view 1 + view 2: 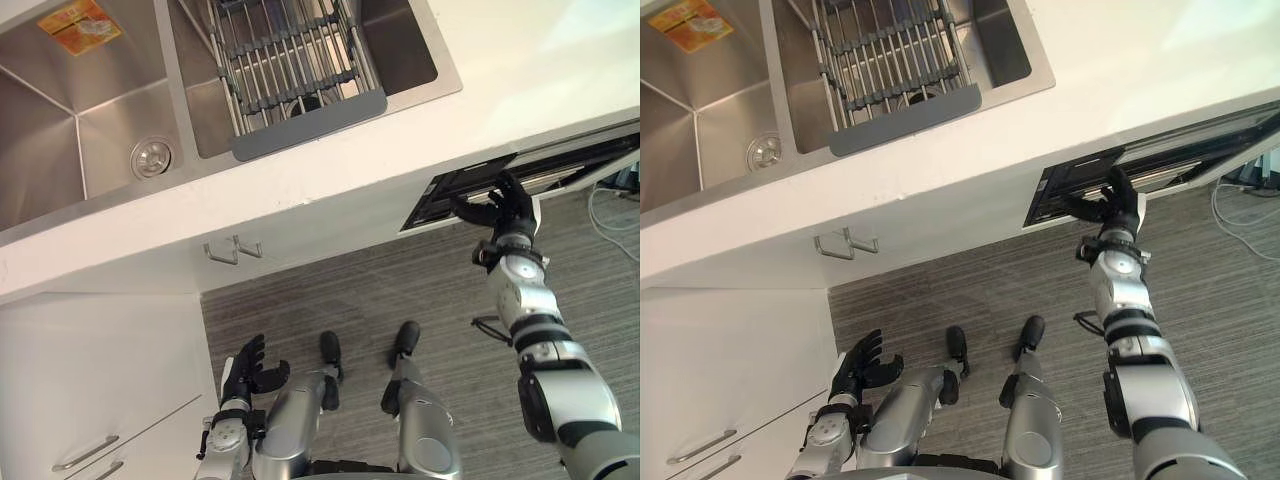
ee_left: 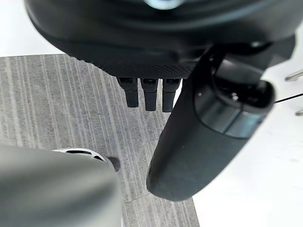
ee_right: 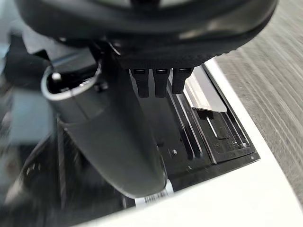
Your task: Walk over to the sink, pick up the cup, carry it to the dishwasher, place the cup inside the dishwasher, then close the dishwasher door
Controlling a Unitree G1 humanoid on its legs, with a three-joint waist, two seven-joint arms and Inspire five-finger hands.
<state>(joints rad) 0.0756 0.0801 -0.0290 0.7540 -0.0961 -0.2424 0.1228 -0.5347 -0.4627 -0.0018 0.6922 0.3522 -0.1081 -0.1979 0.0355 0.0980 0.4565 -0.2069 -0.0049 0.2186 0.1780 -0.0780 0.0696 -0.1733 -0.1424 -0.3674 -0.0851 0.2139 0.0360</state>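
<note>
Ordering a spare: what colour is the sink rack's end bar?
Grey end bar, best in the left eye view.

You see: silver sink (image 1: 60,115) | orange-yellow sticker (image 1: 80,25), upper left | white counter (image 1: 520,70) | grey streaked floor (image 1: 400,280) | black-rimmed dishwasher (image 1: 437,200), right

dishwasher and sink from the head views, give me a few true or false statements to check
1. The dishwasher door stands ajar, with a dark gap under the counter. True.
2. The right robot hand holds a cup. False: it holds nothing; its fingers are up at the door's edge.
3. A rack sits across the right basin of the sink. True.
4. The left robot hand rests on the counter. False: it hangs low over the floor beside the white cabinet, fingers relaxed.
</note>
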